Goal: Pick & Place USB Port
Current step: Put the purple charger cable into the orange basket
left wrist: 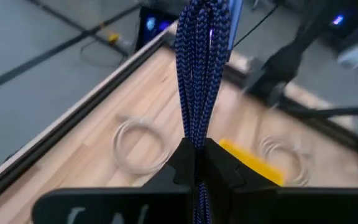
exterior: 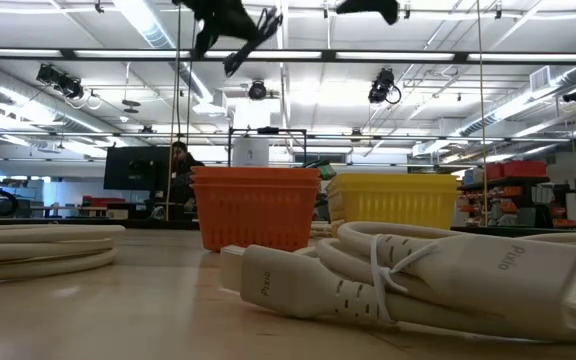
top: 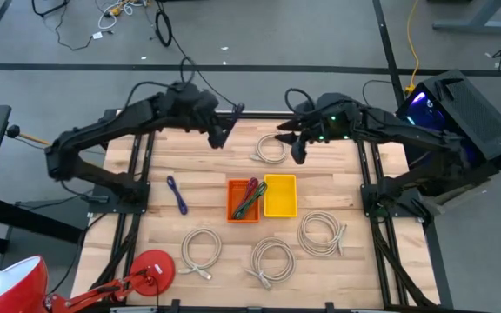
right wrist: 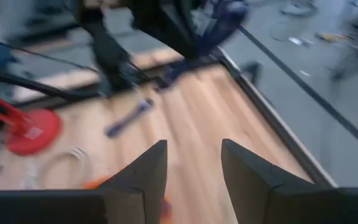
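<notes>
**Blue braided cable held aloft near the far edge**

Blue braided cable (left wrist: 199, 74) is hanging clamped between the left gripper's (top: 222, 130) fingers (left wrist: 173, 165), raised above the tabletop (top: 207, 196) near its far edge. The right gripper (top: 290, 143) is hovering close by over a white coiled cable (top: 269, 149), its fingers (right wrist: 143, 171) spread apart and holding nothing. An orange bin (top: 243, 200) and a yellow bin (top: 280, 196) are sitting side by side mid-tabletop.

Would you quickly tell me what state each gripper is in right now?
Left gripper: closed on a dark blue braided cable, held up over the table.
Right gripper: open, holding nothing.
</notes>
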